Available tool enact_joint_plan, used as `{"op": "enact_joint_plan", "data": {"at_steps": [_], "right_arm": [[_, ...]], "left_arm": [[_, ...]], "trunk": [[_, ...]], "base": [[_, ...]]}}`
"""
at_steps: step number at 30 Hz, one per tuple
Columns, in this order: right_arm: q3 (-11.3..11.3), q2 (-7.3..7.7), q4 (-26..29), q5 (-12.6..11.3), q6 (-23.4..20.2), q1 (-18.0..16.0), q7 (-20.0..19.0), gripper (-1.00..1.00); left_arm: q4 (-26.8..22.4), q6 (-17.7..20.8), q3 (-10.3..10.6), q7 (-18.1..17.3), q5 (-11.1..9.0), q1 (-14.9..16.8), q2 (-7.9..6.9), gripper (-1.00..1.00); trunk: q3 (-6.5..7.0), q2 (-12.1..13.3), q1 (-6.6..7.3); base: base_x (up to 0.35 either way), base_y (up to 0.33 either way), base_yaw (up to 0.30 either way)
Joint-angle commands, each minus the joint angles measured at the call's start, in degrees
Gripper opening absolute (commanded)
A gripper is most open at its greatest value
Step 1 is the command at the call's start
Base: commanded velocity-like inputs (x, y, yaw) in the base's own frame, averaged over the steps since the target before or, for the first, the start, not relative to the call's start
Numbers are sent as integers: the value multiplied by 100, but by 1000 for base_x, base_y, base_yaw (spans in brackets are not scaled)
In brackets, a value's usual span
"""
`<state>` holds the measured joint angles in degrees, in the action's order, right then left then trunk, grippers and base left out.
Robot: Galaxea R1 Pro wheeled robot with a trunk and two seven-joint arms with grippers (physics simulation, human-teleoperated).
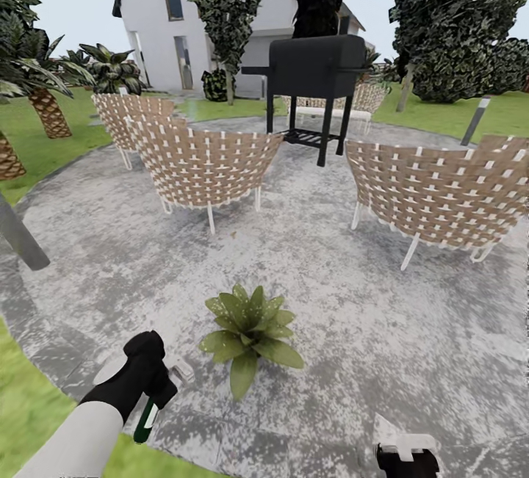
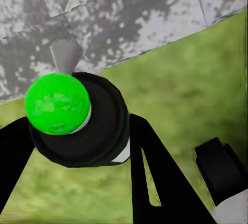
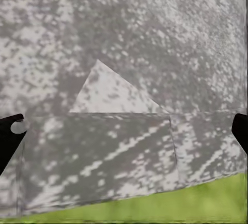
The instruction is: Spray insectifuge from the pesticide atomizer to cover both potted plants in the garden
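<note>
Head view: the left gripper [image 1: 150,397], lower left of frame, was clamped on the slim dark green pesticide atomizer [image 1: 146,421] beside the speckled broad-leaved potted plant [image 1: 250,331]. The spraying step appeared in hand; the next move called for aiming the nozzle at the leaves. The right gripper [image 3: 124,131] hovered over the mottled grey stone patio [image 3: 129,43], fingers apart.

Wicker chairs [image 1: 202,162], grill [image 1: 316,67], house [image 1: 191,15]

A potted plant [image 1: 250,331] sits on the stone patio [image 1: 367,331], just right of the left gripper [image 1: 150,382], which seems to clasp the pesticide atomizer [image 1: 147,419]. Behind the plant stand three woven chairs [image 1: 202,162], with a grill [image 1: 316,70] beyond them.
</note>
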<state>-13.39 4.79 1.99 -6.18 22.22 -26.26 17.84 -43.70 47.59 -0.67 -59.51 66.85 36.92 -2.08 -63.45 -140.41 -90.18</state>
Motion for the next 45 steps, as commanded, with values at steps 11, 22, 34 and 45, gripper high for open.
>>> {"op": "enact_joint_plan", "data": {"at_steps": [11, 22, 34, 45], "right_arm": [[-50, 5, -6, -59, 13, -2, 9, 100], [-50, 12, -15, -59, 10, -2, 9, 100], [-50, 13, -23, -59, 10, -2, 9, 100], [-50, 22, -23, -56, 10, -2, 9, 100]], "left_arm": [[-15, 123, 630, -1646, 516, 895, 106, -100], [-7, 69, 721, -3049, 2423, 1235, 44, -100], [55, 54, 665, -3049, 2431, 1134, -104, -100], [55, 44, 682, -3049, 2445, 1093, 328, -100]], "trunk": [[-5, -2, 4], [-5, -2, 4], [-5, -2, 4], [-5, -2, 4]], "base": [[-147, -59, 0], [0, 0, -180], [0, 0, -1], [0, 0, 0]]}}
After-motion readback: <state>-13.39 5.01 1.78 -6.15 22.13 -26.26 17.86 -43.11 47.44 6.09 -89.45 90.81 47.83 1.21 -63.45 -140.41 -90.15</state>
